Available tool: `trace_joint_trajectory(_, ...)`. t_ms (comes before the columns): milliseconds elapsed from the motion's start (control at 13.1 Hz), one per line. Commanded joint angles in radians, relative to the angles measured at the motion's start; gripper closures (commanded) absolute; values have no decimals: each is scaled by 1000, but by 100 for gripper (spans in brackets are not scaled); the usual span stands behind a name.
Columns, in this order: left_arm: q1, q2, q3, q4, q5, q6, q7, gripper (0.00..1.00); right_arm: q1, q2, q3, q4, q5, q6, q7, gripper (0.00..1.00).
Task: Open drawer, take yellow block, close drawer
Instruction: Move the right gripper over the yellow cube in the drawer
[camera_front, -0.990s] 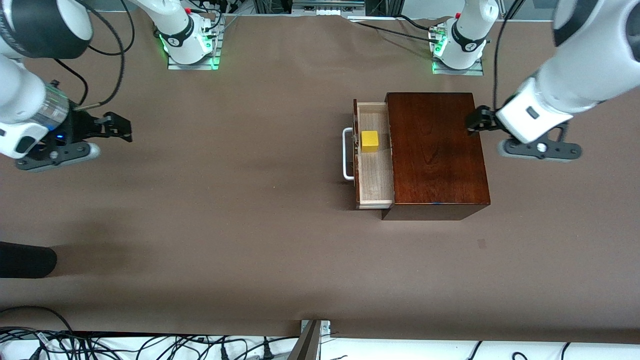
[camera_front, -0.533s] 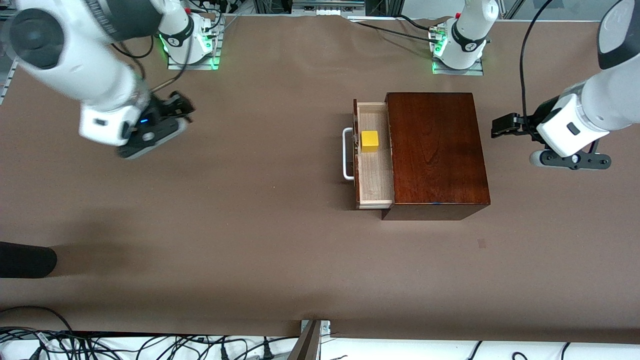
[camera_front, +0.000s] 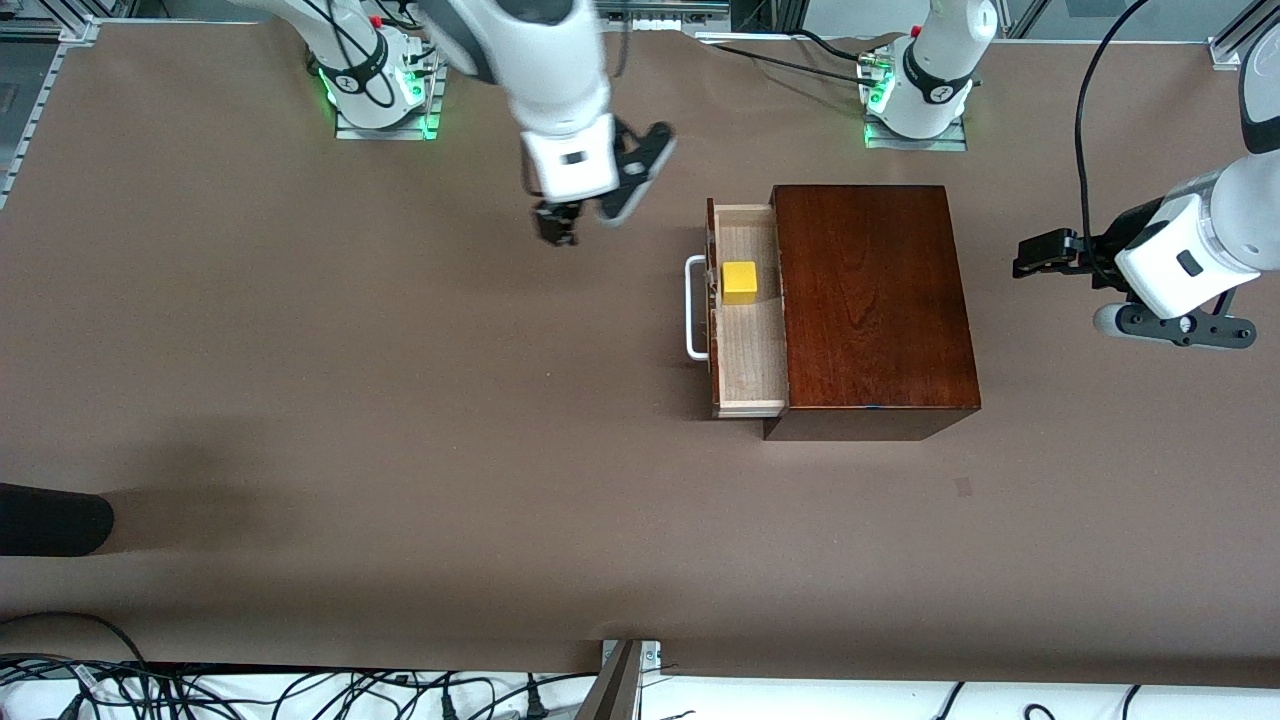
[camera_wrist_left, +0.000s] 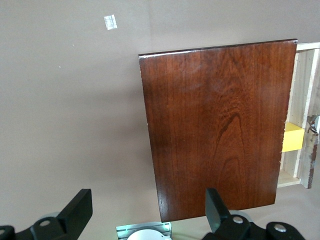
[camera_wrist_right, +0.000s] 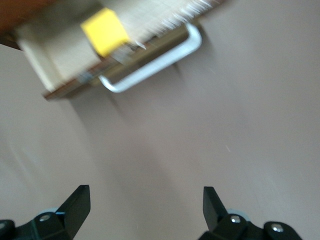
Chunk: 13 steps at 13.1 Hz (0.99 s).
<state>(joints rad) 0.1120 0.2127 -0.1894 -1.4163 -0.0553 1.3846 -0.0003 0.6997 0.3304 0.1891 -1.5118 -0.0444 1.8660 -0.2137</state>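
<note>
**Small stiff block waits in the open drawer**

The yellow block (camera_front: 739, 282) sits in the pulled-out drawer (camera_front: 748, 370), just inside its white handle (camera_front: 692, 308). It looks light, rigid and smooth-faced; pinching two opposite flat sides from above should suit it. The right pincer (camera_front: 556, 226), released, hangs over the table (camera_front: 400, 420) near the drawer. The left pincer (camera_front: 1030, 255), released, waits beside the box (camera_front: 870, 300)

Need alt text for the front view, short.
Small yellow block sits in the open pale-wood drawer of a dark reddish-brown wooden box. Open right gripper hangs over bare table beside the drawer; open left gripper waits at the box's closed end.
</note>
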Motion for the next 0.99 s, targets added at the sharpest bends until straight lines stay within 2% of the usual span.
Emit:
trace_joint_trajectory(0, -83, -197, 132, -270, -8, 220, 43, 0, 114, 181, -13, 224, -90, -8, -16, 0)
trace_joint_trajectory(152, -86, -277, 136, -377, -8, 373, 36, 0, 150, 249, -13, 306, -106, -1, -19, 0)
trace_joint_trajectory(381, -126, -323, 145, -403, 50, 383, 31, 0, 216, 358, -19, 419, -114, 15, -13, 0)
trace_joint_trajectory(533, -126, -319, 145, -400, 61, 380, 17, 0, 245, 392, -27, 452, -179, 34, -27, 0)
trace_joint_trajectory(609, -123, -312, 146, -386, 63, 357, 14, 0, 244, 403, -30, 452, -187, 63, -39, 0)
trace_joint_trajectory(761, -113, -251, 146, -301, 63, 262, 14, 0, 242, 444, -33, 452, -189, 138, -59, 0)
trace_joint_trajectory(913, -104, -234, 146, -279, 61, 235, 17, 0, 241, 463, -37, 450, -207, 154, -123, 0)
